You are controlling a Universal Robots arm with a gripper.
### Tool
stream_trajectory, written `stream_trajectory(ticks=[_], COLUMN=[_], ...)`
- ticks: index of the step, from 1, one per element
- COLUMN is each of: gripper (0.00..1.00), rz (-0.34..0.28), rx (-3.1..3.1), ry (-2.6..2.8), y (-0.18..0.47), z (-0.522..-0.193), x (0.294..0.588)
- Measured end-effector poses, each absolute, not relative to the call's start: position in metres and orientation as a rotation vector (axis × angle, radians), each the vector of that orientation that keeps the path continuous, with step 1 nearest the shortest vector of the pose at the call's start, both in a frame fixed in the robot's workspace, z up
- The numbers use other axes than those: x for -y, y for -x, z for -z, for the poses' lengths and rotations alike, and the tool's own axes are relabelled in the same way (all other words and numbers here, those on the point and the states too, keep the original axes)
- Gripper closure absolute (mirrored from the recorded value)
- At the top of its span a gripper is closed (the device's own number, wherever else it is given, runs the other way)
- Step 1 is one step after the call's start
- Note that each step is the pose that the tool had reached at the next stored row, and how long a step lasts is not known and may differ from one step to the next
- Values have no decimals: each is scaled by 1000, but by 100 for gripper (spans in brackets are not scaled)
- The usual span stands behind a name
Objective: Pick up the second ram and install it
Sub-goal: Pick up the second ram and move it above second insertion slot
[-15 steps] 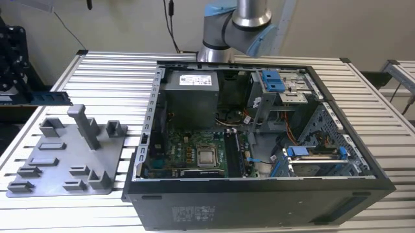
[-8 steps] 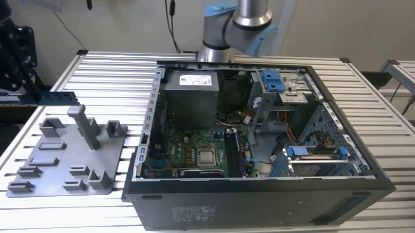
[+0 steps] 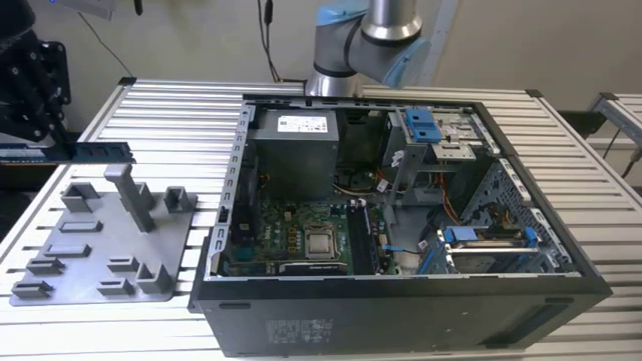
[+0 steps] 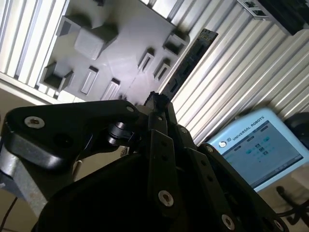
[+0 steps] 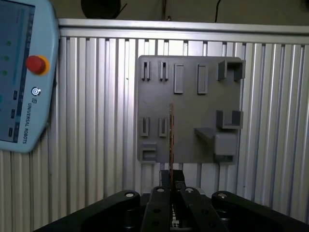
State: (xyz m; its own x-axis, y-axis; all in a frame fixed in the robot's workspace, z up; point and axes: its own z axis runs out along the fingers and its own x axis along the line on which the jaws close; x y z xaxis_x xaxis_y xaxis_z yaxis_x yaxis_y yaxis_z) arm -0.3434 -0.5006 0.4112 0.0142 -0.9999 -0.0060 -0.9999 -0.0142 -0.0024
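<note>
The second ram [image 3: 95,153] is a thin dark board with a white label near one end. It hangs level in the air at the exterior view's far left, above the grey fixture plate [image 3: 101,256]. My black gripper [image 3: 48,144] is shut on its middle. In the second wrist view the ram [image 4: 189,60] sticks out beyond my gripper [image 4: 155,102] over the plate [image 4: 125,43]. The first wrist view has the ram [image 5: 171,140] edge-on, rising from the gripper [image 5: 171,182] across the plate [image 5: 188,108].
An open computer case [image 3: 401,316] lies in the middle of the slatted table, with its motherboard [image 3: 301,233] and memory slots [image 3: 361,241] exposed. A grey upright post [image 3: 131,197] stands on the fixture plate. A teach pendant [image 5: 19,77] lies beside the table.
</note>
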Motion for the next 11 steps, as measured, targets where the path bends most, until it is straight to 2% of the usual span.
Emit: stream_trajectory(ticks=[11], gripper=[85], rz=[-4], rx=[-2201], ry=[2233], y=[322], z=[-411], x=[501])
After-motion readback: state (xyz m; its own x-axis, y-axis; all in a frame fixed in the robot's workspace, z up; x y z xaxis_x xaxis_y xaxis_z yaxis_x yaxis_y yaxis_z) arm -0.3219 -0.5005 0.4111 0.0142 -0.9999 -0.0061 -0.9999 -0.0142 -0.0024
